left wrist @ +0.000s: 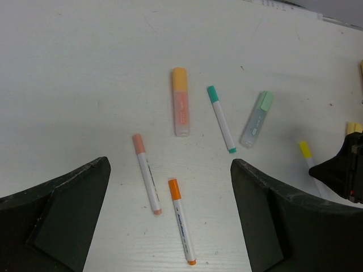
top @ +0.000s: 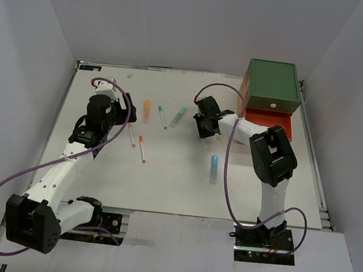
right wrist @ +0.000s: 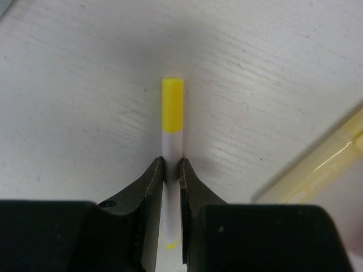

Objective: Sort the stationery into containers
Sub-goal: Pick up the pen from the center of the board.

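Observation:
My right gripper (right wrist: pixel 171 167) is shut on a thin white pen with a yellow end (right wrist: pixel 172 110) that lies on the table, left of the containers. The green drawer (top: pixel 272 84) sits on top of the orange-red drawer (top: pixel 285 123). My left gripper (left wrist: pixel 170 170) hangs open above the table, holding nothing; an orange-ended pen (left wrist: pixel 181 220) and a pink-ended pen (left wrist: pixel 146 173) lie between its fingers. Beyond them lie an orange highlighter (left wrist: pixel 180 102), a teal-ended pen (left wrist: pixel 221 119) and a green highlighter (left wrist: pixel 256 119). A blue highlighter (top: pixel 214 168) lies near the right arm.
A pale yellow highlighter (right wrist: pixel 323 164) lies just right of the right gripper's fingers. White walls enclose the table on three sides. Purple cables loop off both arms. The right gripper (top: pixel 205 131) stands close to the left side of the drawers.

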Controlling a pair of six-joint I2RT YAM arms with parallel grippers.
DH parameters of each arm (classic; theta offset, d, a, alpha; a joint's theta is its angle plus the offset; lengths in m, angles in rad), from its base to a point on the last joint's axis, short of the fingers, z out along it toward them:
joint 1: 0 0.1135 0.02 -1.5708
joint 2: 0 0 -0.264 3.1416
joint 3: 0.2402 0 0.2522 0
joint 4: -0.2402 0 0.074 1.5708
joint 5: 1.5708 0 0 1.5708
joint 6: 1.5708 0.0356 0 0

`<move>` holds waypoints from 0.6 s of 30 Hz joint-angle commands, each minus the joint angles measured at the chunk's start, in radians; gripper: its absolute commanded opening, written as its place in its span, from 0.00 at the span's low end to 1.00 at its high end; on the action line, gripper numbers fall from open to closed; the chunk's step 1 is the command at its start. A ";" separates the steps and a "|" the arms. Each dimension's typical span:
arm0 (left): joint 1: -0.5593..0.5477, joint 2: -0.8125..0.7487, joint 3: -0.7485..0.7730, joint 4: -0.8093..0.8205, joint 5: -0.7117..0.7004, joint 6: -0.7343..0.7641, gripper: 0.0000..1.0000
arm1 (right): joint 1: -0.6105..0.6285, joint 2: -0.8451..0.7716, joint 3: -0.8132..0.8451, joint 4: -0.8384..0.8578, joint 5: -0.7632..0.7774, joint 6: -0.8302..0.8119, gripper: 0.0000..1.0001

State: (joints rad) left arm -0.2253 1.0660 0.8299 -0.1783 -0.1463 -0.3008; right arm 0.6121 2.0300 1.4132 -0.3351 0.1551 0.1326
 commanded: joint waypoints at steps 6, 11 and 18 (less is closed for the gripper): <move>0.003 -0.017 0.002 0.010 0.008 -0.001 0.98 | 0.014 -0.290 -0.149 0.039 -0.037 0.107 0.11; 0.003 -0.021 0.000 0.010 0.007 -0.003 0.98 | -0.020 -0.572 -0.317 0.166 0.024 0.208 0.08; 0.003 -0.021 -0.002 0.010 0.011 -0.004 0.98 | -0.141 -0.875 -0.537 0.277 0.152 0.399 0.08</move>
State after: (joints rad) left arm -0.2253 1.0660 0.8299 -0.1783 -0.1455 -0.3008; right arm 0.5140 1.2125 0.9668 -0.1280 0.2115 0.4038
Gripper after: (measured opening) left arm 0.979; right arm 0.186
